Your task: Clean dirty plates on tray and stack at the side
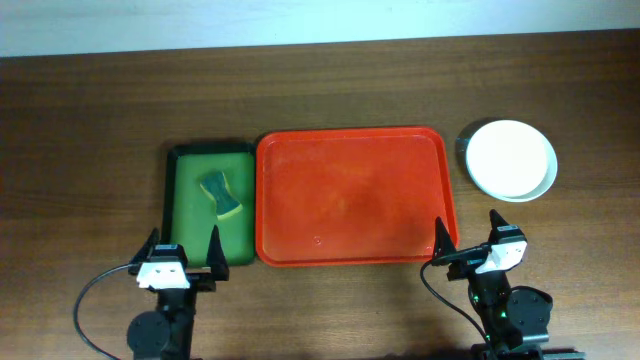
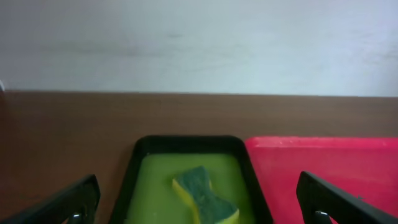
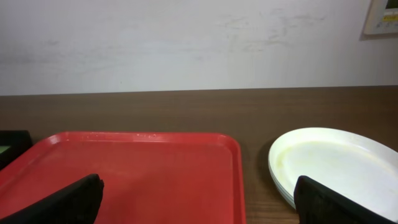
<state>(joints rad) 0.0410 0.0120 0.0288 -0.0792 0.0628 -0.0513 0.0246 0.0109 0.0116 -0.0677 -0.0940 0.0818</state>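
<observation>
Brown wooden table (image 1: 80, 150) fills the workspace, with a pale wall (image 3: 186, 37) behind it.

1. Left hand (image 1: 183, 243): released, fingers spread wide, grasping nothing. It sits at the near edge of the green tray (image 1: 185, 205).
2. Sponge (image 1: 224, 194): lies loose inside the green tray, apart from both hands.
3. Red tray (image 1: 350, 195): bare, no plate on it. It sits just beside the green tray.
4. Right hand (image 1: 467, 232): released, fingers apart, empty. It sits at the near right corner of the red tray.
5. Plates (image 1: 511, 158): stacked on the table to the right of the red tray, clear of its rim. A cream-white plate is on top, and the colours below cannot be told.

Status (judgement): stacking appears complete.

Hazards (judgement):
- The top plate shows a faint yellowish tinge in the right wrist view. Leftover dirt may be sealed into the stack if it goes unchecked.
- A sideways sweep of the right hand could push or topple the stack.
- A lowered left hand could strike the green tray's black rim and shift that tray against the red one.
</observation>
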